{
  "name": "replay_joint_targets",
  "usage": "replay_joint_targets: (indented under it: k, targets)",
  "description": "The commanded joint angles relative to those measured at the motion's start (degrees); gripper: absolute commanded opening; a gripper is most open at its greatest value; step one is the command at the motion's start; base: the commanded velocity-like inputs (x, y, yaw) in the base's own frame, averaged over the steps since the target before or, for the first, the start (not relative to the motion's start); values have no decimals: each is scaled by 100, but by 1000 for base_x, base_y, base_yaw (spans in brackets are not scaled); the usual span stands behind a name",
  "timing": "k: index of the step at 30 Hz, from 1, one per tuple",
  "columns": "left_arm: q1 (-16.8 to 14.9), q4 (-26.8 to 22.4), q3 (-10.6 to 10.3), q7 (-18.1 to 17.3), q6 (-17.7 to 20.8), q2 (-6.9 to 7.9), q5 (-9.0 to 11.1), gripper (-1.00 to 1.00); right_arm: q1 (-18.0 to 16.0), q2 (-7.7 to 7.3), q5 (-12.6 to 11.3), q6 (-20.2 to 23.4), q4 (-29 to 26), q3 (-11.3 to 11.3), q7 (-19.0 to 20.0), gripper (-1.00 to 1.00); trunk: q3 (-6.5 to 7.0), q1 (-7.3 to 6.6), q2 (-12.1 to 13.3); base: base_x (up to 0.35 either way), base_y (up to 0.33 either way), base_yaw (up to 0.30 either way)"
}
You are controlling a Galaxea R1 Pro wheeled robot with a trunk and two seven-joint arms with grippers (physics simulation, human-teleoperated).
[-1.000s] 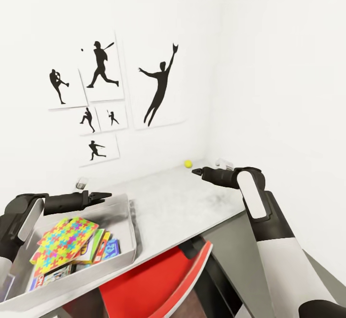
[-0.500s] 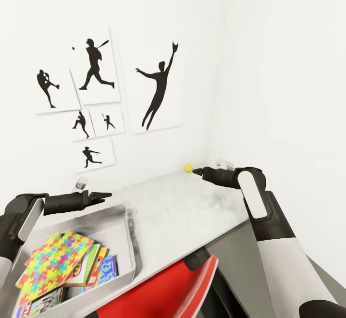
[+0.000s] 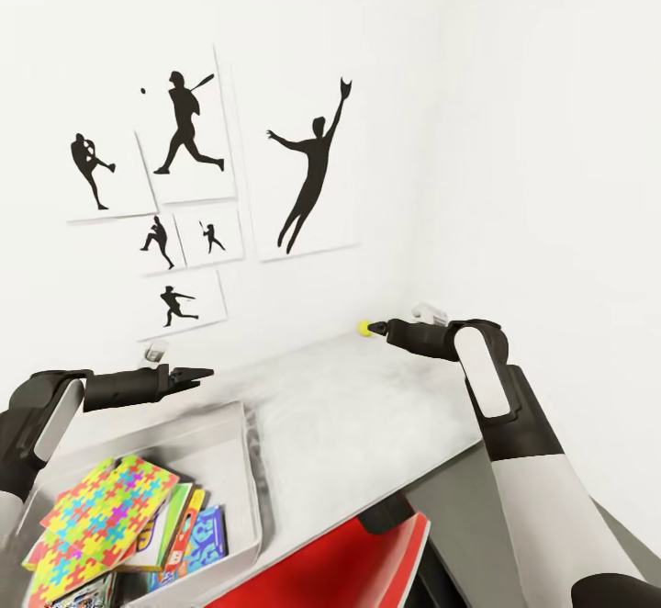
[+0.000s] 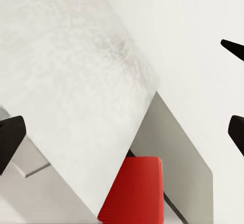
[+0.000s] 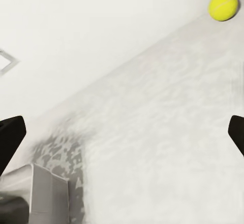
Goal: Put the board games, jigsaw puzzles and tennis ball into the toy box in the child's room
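White walls, silhouette pictures (image 3: 188, 135), red chair (image 3: 353, 562).

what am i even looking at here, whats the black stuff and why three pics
These are simulator renders of a two-armed wheeled robot. The big picture is from a camera on its head; the two smaller ones come from cameras near each arm's tool, looking along its fingers. The black shapes are the left tool and the right tool, both open and holding nothing. Before it stands a pale table against a wall with baseball silhouette pictures. At the table's near left is a grey toy box holding a jigsaw puzzle and board games. A tennis ball lies at the far edge, just ahead of the right tool. A red chair sits under the table.
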Motion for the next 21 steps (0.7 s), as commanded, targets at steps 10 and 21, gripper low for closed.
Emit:
replay_joint_targets:
  k: [10,21]
  targets:
    - [-6,-3,2,-21,16,1,-7,100,-5,-4,-59,21,-5,0,-60,100,-13,4,-13,61,18,36]
    - [-2,1,2,-21,14,1,-7,100,-6,-4,-59,16,-5,-5,-60,100,-13,4,-13,105,1,1]
